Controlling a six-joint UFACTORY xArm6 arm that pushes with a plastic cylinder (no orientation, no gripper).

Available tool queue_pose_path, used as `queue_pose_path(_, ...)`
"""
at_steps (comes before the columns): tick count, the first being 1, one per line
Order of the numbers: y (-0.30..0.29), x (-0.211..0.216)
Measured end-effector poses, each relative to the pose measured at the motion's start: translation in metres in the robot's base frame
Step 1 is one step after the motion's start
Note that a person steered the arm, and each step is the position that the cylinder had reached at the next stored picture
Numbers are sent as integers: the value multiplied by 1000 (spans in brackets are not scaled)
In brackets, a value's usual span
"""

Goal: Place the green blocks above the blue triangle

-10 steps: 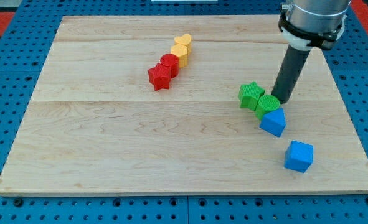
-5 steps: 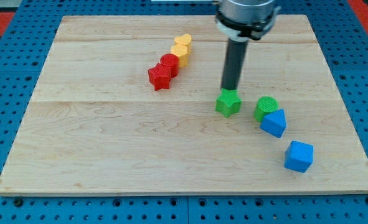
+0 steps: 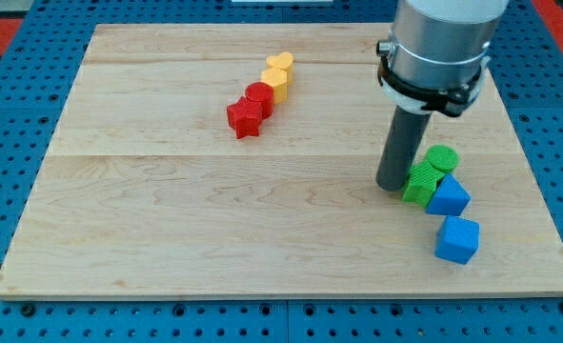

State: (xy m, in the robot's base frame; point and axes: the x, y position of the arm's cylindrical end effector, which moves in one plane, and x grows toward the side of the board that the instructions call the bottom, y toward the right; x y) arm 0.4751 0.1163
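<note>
The blue triangle (image 3: 449, 196) lies at the board's right. A green star block (image 3: 419, 179) touches its left side. A green round block (image 3: 442, 158) sits just above the triangle, touching the star. My tip (image 3: 392, 186) stands on the board against the left side of the green star. The rod rises from there to the arm's grey body at the view's top right.
A blue cube (image 3: 456, 238) lies just below the triangle. A red star (image 3: 244, 117), a red round block (image 3: 259, 97), a yellow block (image 3: 276, 83) and a yellow heart (image 3: 280, 64) form a diagonal row at the top middle of the wooden board (image 3: 167, 210).
The tip moved right from above the star to its left side. The green star slid right against the triangle. The green round block and the blue triangle shifted right.
</note>
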Motion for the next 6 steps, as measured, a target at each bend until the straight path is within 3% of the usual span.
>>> queue_pose_path(1,10,-39)
queue_pose_path(2,69,-44)
queue_pose_path(6,96,-2)
